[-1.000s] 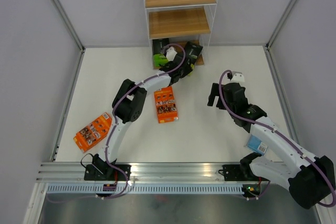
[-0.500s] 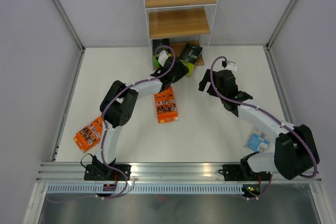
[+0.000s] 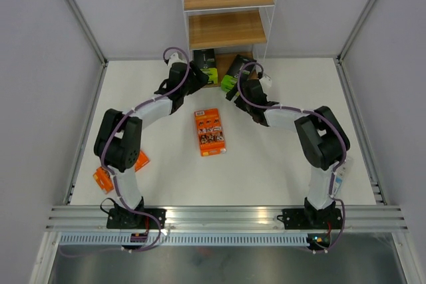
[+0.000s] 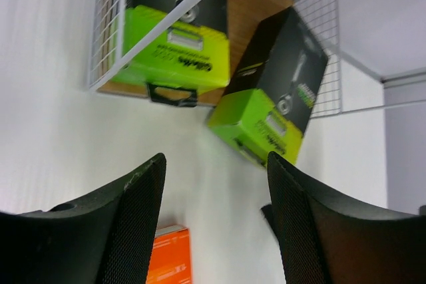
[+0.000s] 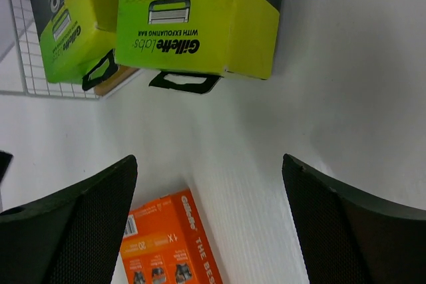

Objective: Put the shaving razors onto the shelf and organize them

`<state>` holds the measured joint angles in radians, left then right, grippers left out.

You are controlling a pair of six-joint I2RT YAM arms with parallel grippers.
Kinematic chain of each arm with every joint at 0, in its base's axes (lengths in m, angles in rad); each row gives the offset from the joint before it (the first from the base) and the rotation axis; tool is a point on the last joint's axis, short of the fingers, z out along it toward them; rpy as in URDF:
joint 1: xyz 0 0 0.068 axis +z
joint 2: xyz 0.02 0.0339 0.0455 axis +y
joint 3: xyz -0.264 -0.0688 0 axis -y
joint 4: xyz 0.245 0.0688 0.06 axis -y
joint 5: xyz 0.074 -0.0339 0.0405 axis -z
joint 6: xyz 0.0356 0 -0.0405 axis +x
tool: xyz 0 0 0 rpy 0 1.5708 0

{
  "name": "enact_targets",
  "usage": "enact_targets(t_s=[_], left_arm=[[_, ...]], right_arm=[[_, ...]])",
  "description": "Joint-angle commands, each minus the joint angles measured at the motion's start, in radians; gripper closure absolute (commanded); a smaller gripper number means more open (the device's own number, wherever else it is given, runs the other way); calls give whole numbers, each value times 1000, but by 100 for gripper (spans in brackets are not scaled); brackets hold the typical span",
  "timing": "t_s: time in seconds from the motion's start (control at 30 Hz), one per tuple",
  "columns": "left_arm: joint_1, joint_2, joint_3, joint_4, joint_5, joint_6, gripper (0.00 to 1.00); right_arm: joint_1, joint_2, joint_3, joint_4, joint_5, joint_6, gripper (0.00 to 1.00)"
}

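The shelf (image 3: 226,28) stands at the back centre. One green-and-black razor pack (image 3: 206,58) lies on its bottom board. A second green-and-black pack (image 3: 234,70) lies tilted at the shelf's front edge, partly out on the table. My left gripper (image 3: 198,75) is open and empty just left of the packs, which the left wrist view shows ahead of it as the inner pack (image 4: 176,44) and the tilted pack (image 4: 273,98). My right gripper (image 3: 230,91) is open and empty just in front of the tilted pack (image 5: 193,24). An orange pack (image 3: 210,131) lies mid-table.
Another orange pack (image 3: 101,176) lies at the left, mostly hidden behind my left arm. A sliver of a light blue pack (image 3: 341,179) shows beside my right arm. The shelf's white wire frame (image 4: 173,21) stands close to both grippers. Grey walls enclose the table.
My left gripper opened, let go of the second green pack at the shelf's front and drew back to the left. My right arm swung in from the right towards that pack.
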<state>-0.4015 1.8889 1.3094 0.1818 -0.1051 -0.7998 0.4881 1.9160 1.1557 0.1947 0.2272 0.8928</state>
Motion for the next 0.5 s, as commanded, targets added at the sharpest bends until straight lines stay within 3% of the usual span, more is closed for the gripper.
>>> enact_targets(t_s=[0.0,0.27,0.47], left_arm=[[7,-50,-53,-7,44,99,33],[44,-85,-117,21,53,119,34],[70,-82,-128,31,84,123,35]], right_arm=[[3,46,50,115,99,155,5],[6,158,108,190,283,333,3],[6,259,261,152,325,285,3]])
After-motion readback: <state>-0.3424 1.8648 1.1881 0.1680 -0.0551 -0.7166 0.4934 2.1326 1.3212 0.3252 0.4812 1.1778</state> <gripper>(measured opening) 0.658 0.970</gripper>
